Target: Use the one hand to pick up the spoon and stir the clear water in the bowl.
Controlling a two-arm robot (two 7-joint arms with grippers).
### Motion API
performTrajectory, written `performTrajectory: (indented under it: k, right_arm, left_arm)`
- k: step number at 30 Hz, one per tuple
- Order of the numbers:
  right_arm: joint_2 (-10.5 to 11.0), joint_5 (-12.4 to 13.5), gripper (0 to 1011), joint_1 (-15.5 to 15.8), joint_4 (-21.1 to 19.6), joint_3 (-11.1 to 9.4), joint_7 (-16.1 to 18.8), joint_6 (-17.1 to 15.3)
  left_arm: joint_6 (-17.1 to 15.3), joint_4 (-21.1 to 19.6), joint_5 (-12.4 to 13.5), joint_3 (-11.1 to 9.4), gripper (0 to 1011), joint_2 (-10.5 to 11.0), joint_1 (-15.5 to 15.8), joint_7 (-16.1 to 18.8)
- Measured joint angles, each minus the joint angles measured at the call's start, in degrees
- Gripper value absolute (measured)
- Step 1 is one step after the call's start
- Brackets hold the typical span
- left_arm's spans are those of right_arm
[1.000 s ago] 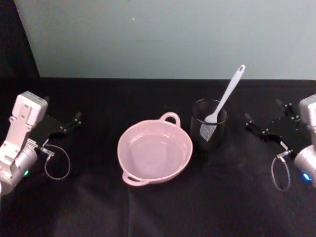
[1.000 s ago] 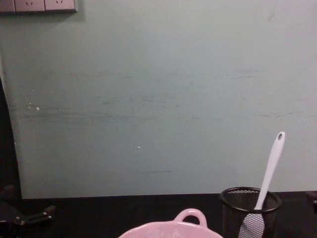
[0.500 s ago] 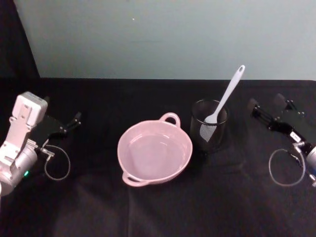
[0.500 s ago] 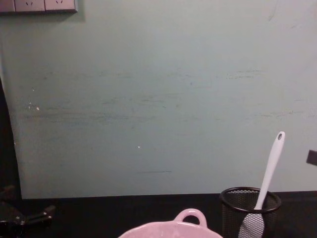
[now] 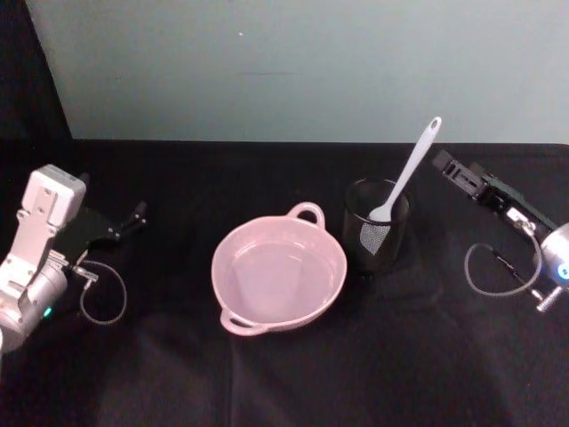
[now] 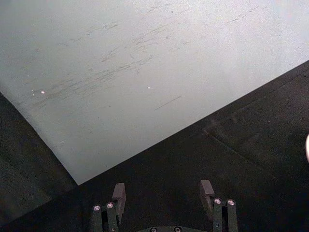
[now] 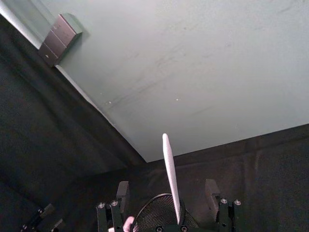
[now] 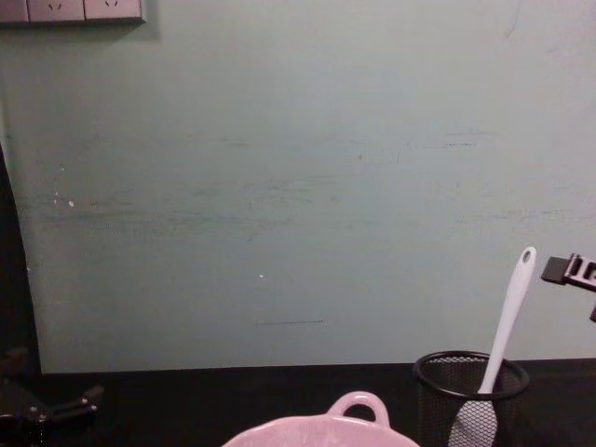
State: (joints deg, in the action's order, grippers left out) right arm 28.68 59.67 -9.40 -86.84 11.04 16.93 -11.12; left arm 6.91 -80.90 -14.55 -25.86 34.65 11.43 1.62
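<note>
We see the right gripper [image 5: 446, 165] higher and farther inward than a second ago; it now hangs just beside the spoon [image 5: 411, 172] handle's tip. In the chest view it has come in from the right edge.

A pale green, scuffed wall [image 8: 298, 186] stands behind the black-clothed desk [image 5: 284, 382]. Grey sockets [image 8: 71, 9] sit upper left in the chest view; a dark drape [image 5: 25, 71] hangs far left.
</note>
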Motion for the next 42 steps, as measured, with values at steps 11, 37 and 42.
performTrajectory:
  k: [11, 37, 42]
  right_arm:
    - [-0.7, -0.8, 1003, -5.4, 3.3, 4.2, -3.1, -0.7]
    - [-1.8, -1.4, 1003, -13.1, 11.9, 8.9, 0.9, 0.4]
    - [-1.9, -1.4, 1003, -13.4, 12.0, 9.1, 0.9, 0.3]
  left_arm:
    - [0.0, 0.0, 0.0, 0.0, 1011, 0.0, 0.0, 0.0]
    - [0.0, 0.0, 0.0, 0.0, 1011, 0.0, 0.0, 0.0]
    - [0.0, 0.0, 0.0, 0.0, 1011, 0.0, 0.0, 0.0]
